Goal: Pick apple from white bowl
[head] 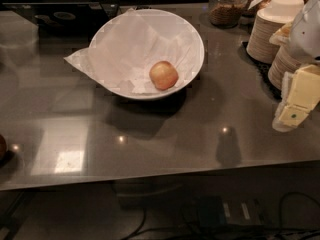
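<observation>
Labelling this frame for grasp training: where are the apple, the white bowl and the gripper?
apple (163, 75): camera view, middle of its visible face.
white bowl (200, 49): camera view, bare right rim.
gripper (290, 115): camera view, fingertip end, at the right edge.

single view | high, tilted down, near countertop (165, 149) | end effector (294, 111) right edge

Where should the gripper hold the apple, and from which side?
Probably across its round middle, coming from above: the apple lies low in the white bowl, whose wall and paper block the sides. The gripper hangs at the right, outside the bowl.
</observation>
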